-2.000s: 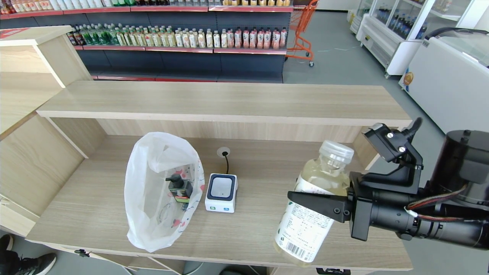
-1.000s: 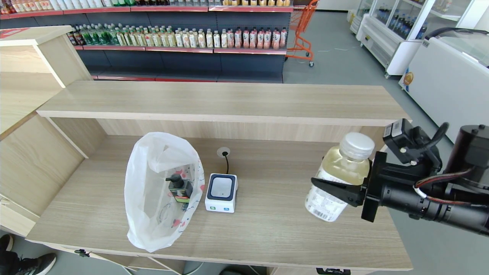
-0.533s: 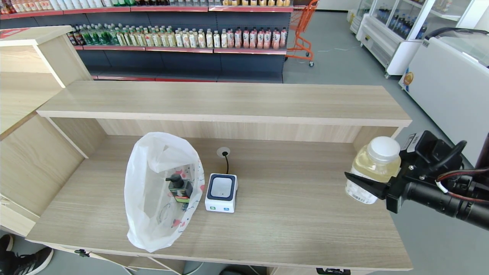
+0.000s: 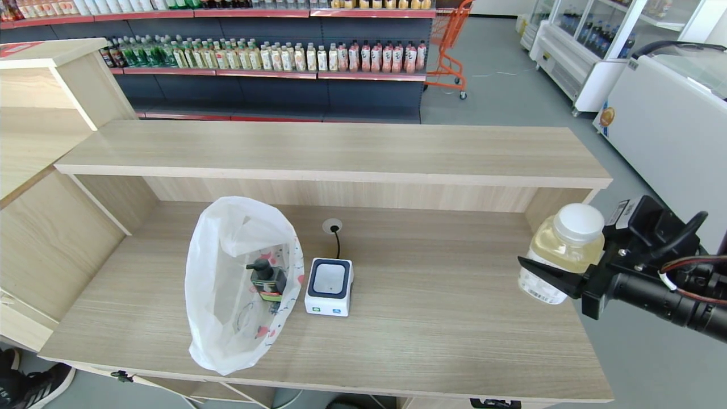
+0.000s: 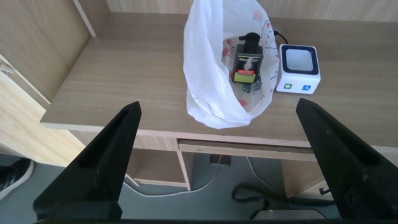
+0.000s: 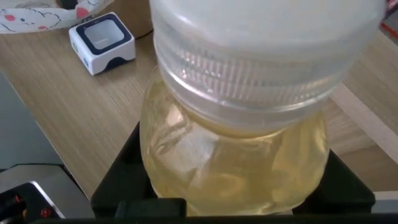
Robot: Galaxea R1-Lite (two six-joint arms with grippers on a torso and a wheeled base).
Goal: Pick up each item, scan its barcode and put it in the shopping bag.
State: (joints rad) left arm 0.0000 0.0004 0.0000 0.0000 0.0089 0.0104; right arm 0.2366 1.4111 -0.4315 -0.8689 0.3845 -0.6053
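My right claw (image 4: 546, 269) grasps the full bottle (image 4: 567, 243) around its body; probably heavy, smooth and slippery, so mid-body suits.

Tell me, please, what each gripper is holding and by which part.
The right gripper holds the bottle by its labelled body, below the shoulder; the left gripper holds nothing.
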